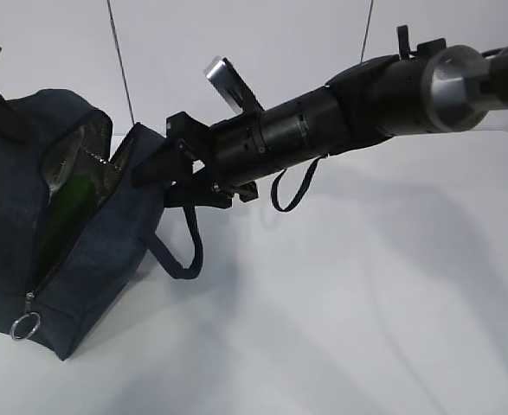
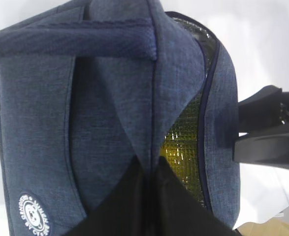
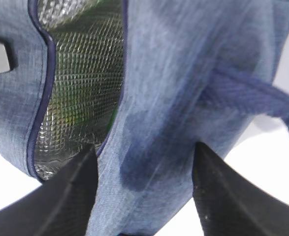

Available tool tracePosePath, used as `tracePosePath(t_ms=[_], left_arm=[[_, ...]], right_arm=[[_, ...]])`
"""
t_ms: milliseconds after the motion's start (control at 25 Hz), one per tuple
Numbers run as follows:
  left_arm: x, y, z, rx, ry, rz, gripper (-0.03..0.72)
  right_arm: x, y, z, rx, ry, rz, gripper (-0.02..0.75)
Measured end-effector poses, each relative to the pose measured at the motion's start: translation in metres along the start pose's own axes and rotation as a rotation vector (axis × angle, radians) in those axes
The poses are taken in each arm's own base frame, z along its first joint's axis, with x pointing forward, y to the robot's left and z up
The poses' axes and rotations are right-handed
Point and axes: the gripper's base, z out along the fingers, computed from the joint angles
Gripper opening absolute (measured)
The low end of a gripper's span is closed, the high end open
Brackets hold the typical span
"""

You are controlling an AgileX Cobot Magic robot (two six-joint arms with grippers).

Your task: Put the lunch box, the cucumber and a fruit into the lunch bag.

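Note:
The navy lunch bag (image 1: 89, 251) lies at the left of the white table with its top unzipped and its foil lining showing. Inside it lies the dark green cucumber (image 1: 70, 206). My left gripper (image 2: 149, 169) is shut on the bag's left top edge and holds that side up. My right gripper (image 3: 144, 162) is open and at the opposite wall, with both fingers outside. A yellow-green tint shows on the lining (image 2: 181, 147). The lunch box and the fruit are hidden.
The silver ring zip pull (image 1: 25, 326) hangs at the bag's near end. One handle loop (image 1: 184, 251) droops beside the bag's right wall. My right arm (image 1: 349, 112) reaches across from the upper right, with a dark loop (image 1: 292, 186) hanging under it.

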Motion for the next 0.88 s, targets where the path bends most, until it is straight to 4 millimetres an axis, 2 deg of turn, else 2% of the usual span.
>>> tracePosePath(t_ms=[160,480,640,800,880], left_arm=[[0.0,0.0,0.0,0.0,0.0,0.0,0.0],[0.0,0.0,0.0,0.0,0.0,0.0,0.0],[0.0,0.0,0.0,0.0,0.0,0.0,0.0],[0.0,0.0,0.0,0.0,0.0,0.0,0.0],[0.0,0.0,0.0,0.0,0.0,0.0,0.0]], right_arm=[[0.0002,0.0,0.0009,0.003,-0.002,-0.001,0.401],[-0.0002,-0.0004,0.0009,0.007,-0.006,-0.001,0.179],[-0.0002,-0.0004,0.0009,0.008,-0.006,-0.013,0.134],[-0.0002,-0.0004,0.0009,0.008,-0.006,-0.023,0.124],[-0.0002,-0.0004,0.0009,0.008,-0.006,-0.023,0.086]])
